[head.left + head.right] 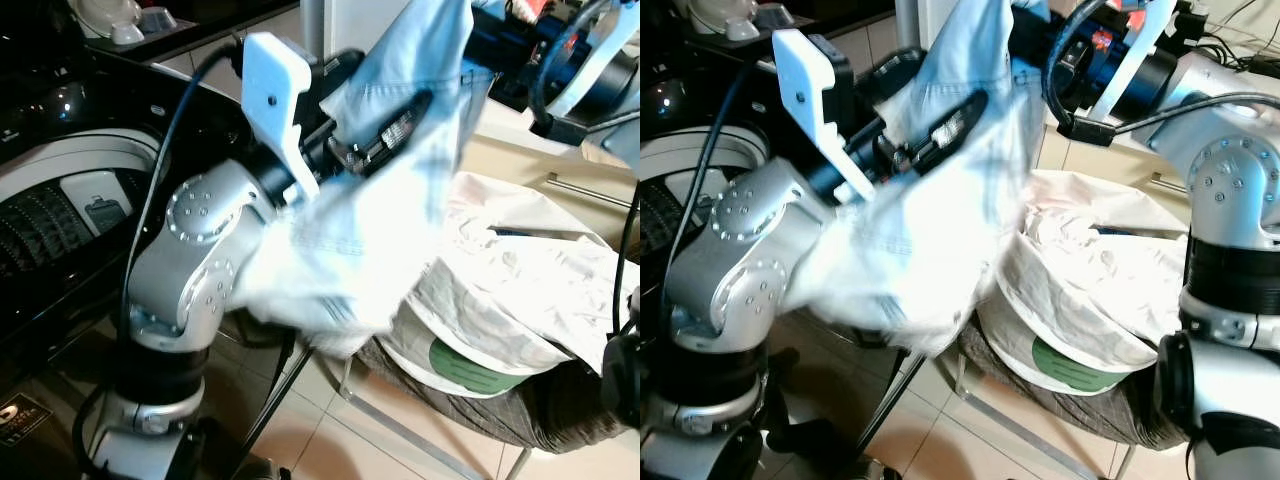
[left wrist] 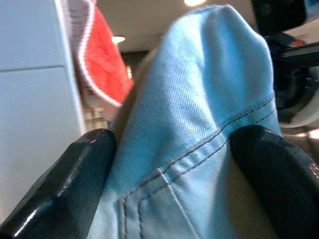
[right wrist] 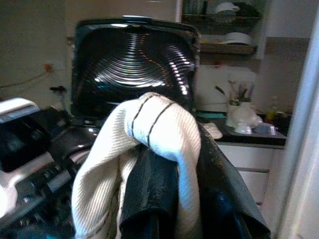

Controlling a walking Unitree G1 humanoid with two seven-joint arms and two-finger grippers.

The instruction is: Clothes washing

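Note:
A light blue denim garment hangs from my right gripper, between the fingers of my left, and covers much of the middle of the scene. In the left wrist view my left gripper is open around a fold of this denim, with a black finger on each side. My right arm reaches in from the upper right, and the denim hides its hand. In the right wrist view my right gripper is shut on the same denim garment with dark stitching, which drapes over the fingers. The top-loading washer stands open at the left.
A white laundry bag full of pale clothes rests on a metal-framed chair at the right, over grey fabric. The washer lid stands upright. A red towel hangs behind. Dishes sit on a dark counter. The floor is tiled.

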